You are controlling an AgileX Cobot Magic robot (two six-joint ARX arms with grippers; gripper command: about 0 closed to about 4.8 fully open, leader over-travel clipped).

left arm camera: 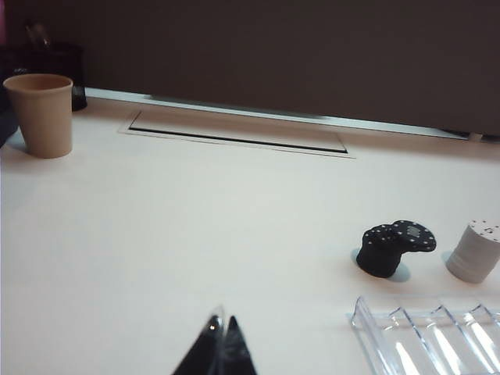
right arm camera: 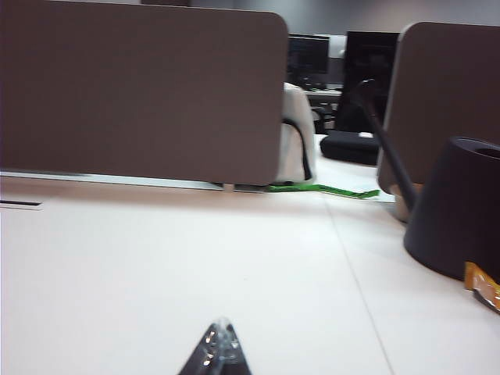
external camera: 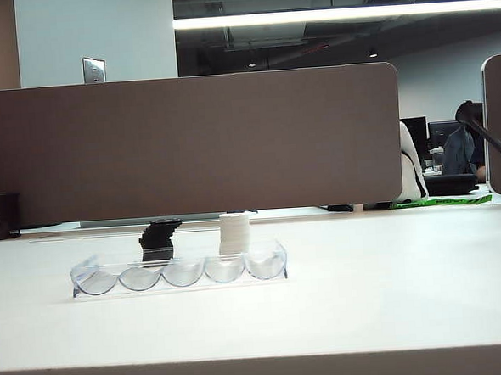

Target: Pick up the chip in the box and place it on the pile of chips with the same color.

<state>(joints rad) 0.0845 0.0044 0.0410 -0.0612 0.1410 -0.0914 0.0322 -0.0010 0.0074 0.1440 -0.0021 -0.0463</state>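
Left gripper [left arm camera: 221,348]: fingers pressed together, empty, short of the box [left arm camera: 426,340].
Right gripper [right arm camera: 219,348]: pressed together, farther away.
Chip: none visible in box.
Black pile [left arm camera: 394,248]: just behind box.

White table [external camera: 393,289] bears the clear box [external camera: 179,271]; black chip pile [external camera: 158,238]; white chip stack [external camera: 234,232]; paper cup [left arm camera: 41,114].

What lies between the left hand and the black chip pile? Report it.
Only bare white table in the left wrist view: the shut left hand sits back from the black chip pile, nothing between.
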